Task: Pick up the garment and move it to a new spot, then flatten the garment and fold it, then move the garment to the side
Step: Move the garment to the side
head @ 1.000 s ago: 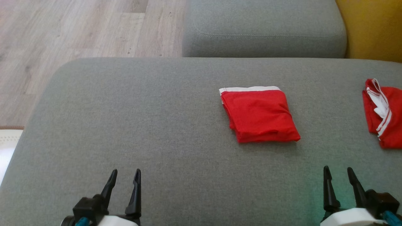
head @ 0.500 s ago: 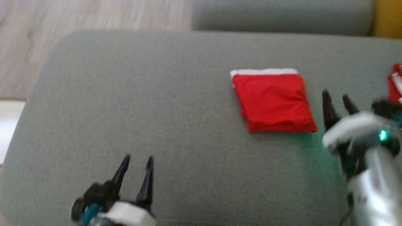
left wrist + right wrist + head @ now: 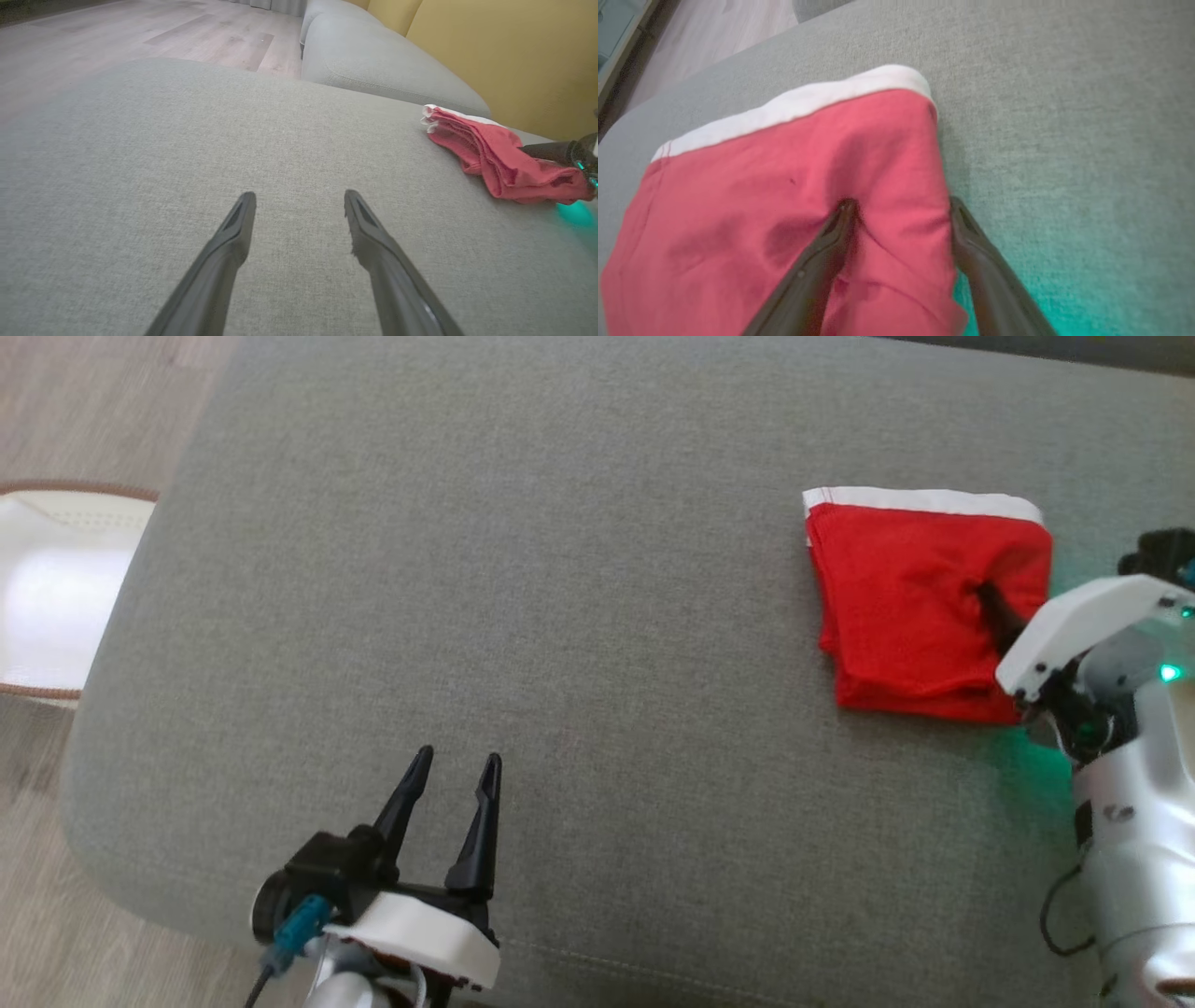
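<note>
— Where's the left gripper (image 3: pixel 459 756)?
— Low on the near left. Its two dark fingers are parted and point forward.
— And the right gripper (image 3: pixel 902 203)?
— Far out on the right. The silver forearm (image 3: pixel 1134 840) rises along that edge, the wrist angles inward, the fingers are spread apart, and a green light (image 3: pixel 1167 672) glows at the wrist.

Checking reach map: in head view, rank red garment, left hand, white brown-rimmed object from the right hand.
1. red garment, right side, right hand touching it.
2. left hand, lower left.
3. white brown-rimmed object, far left edge.
</note>
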Available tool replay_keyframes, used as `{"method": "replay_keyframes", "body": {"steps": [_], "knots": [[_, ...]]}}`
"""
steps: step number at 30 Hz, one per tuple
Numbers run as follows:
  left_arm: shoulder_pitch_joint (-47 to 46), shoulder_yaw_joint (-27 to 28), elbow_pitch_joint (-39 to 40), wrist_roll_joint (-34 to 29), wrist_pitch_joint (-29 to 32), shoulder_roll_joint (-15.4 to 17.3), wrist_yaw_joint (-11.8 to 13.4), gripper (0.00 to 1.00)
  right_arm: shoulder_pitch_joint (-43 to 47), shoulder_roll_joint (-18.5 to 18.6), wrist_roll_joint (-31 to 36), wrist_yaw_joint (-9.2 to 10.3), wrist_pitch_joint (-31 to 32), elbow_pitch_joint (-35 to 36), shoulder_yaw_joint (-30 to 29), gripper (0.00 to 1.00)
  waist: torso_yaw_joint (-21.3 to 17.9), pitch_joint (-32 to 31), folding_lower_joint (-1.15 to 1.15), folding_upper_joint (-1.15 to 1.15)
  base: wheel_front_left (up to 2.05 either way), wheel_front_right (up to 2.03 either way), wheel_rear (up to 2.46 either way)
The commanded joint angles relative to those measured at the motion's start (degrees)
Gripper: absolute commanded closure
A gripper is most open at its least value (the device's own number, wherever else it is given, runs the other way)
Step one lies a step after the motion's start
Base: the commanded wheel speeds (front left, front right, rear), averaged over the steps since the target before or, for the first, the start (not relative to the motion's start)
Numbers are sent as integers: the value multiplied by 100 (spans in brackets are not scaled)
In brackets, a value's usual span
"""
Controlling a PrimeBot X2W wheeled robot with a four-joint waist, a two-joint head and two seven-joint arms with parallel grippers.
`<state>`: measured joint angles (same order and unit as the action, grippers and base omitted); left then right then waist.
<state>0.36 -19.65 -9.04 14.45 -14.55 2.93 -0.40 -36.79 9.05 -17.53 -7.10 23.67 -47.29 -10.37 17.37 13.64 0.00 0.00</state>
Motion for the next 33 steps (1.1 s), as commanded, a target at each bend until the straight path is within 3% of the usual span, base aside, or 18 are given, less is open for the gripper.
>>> {"method": "replay_keyframes", "body": {"steps": [1, 2, 6, 10, 17, 23, 31, 32, 33], "knots": [[-201, 173, 174, 14, -45, -5, 36, 0, -63, -47, -4, -39, 3, 34, 92, 80, -9, 10, 0, 0, 0, 0, 0], [-190, 200, 178, 12, -45, -5, 53, 0, -83, -70, -52, -39, -67, 11, 36, 100, -47, 4, 0, 0, 0, 0, 0], [-136, 298, 180, -51, -45, -5, 71, 0, -150, -178, -333, -39, -315, 69, -43, 100, -376, -58, 0, 0, 0, 0, 0], [-103, 371, 200, -136, -45, -5, 19, 0, -168, -58, -454, -39, -418, 275, 136, 100, -892, -62, 0, 0, 0, 0, 0], [-319, 367, 229, -336, -45, -5, -163, 0, -494, 679, -396, -39, -370, 735, 128, 100, -1573, 188, 0, 0, 0, 0, 0], [-435, 351, 281, -460, -45, -5, -244, 0, -1029, 1495, 94, -39, -153, 831, -355, 100, -1637, 534, 0, 0, 0, 0, 0], [-335, 505, 319, -534, -45, -5, -265, 0, -1376, 1938, 1210, -39, 145, 700, -1045, 100, -1453, 771, 0, 0, 0, 0, 0], [-330, 529, 324, -539, -45, -5, -263, 0, -1357, 1978, 1385, -39, 174, 678, -1120, 85, -1439, 780, 0, 0, 0, 0, 0], [-322, 553, 330, -538, -45, -5, -261, 0, -1320, 2024, 1581, -39, 185, 669, -1175, 50, -1430, 784, 0, 0, 0, 0, 0]]}}
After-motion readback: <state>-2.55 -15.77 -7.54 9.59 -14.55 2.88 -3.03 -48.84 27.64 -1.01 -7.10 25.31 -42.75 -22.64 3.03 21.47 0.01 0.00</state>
